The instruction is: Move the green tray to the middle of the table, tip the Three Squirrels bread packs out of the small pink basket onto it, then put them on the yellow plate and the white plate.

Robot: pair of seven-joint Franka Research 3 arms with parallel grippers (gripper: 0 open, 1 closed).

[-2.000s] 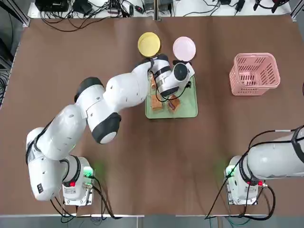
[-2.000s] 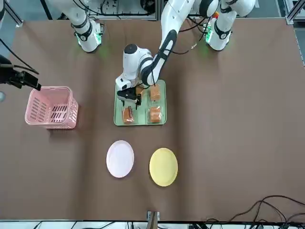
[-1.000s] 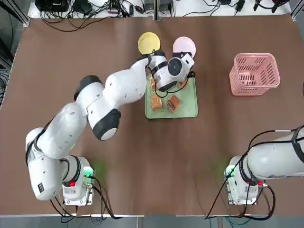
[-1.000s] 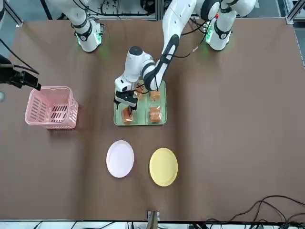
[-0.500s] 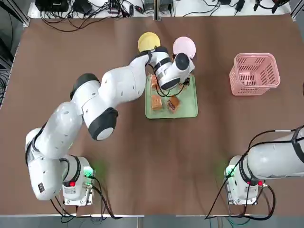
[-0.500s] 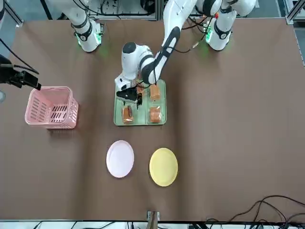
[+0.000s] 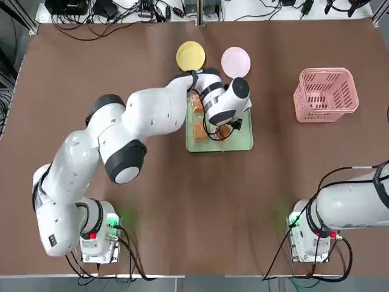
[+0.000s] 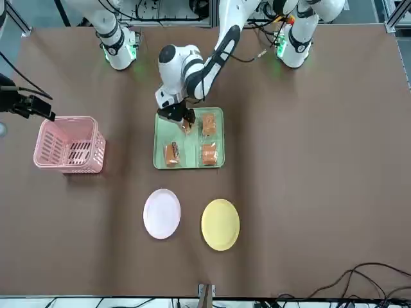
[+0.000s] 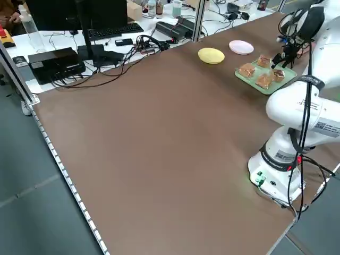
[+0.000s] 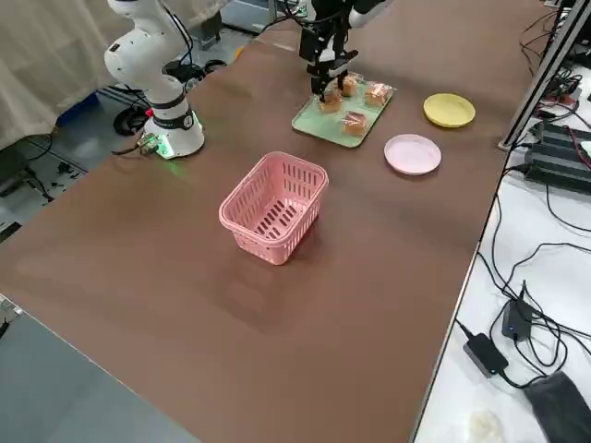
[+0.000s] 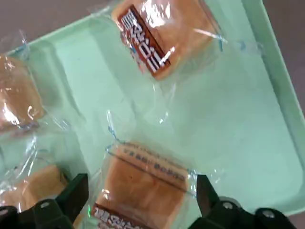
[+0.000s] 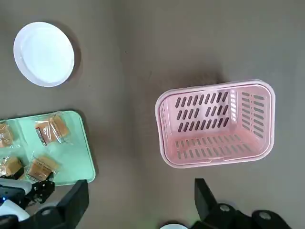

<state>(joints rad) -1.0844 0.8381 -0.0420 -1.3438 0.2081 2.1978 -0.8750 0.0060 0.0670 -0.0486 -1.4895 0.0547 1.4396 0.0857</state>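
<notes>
Swinging back from the tray's far edge, the left pincer (image 8: 182, 119) now hangs over the near packs.
Its fingers stand wide apart around one of the Three Squirrels bread packs (image 11: 143, 183), gripping nothing; four packs lie on the green tray (image 7: 242, 139) mid-table, yellow plate (image 7: 191, 55) and white plate (image 7: 235, 61) beyond, small pink basket (image 7: 326, 92) rightward, right pincer (image 12: 138, 210) open, parked.

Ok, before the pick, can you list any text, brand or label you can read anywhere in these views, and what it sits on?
None reads clearly.
Bread packs on the green tray: dark red label with pale characters, too blurred to read.
Pack between the open left gripper's fingers: small printed lines along its edges, illegible.
Pink basket, yellow plate, white plate: no markings seen.
</notes>
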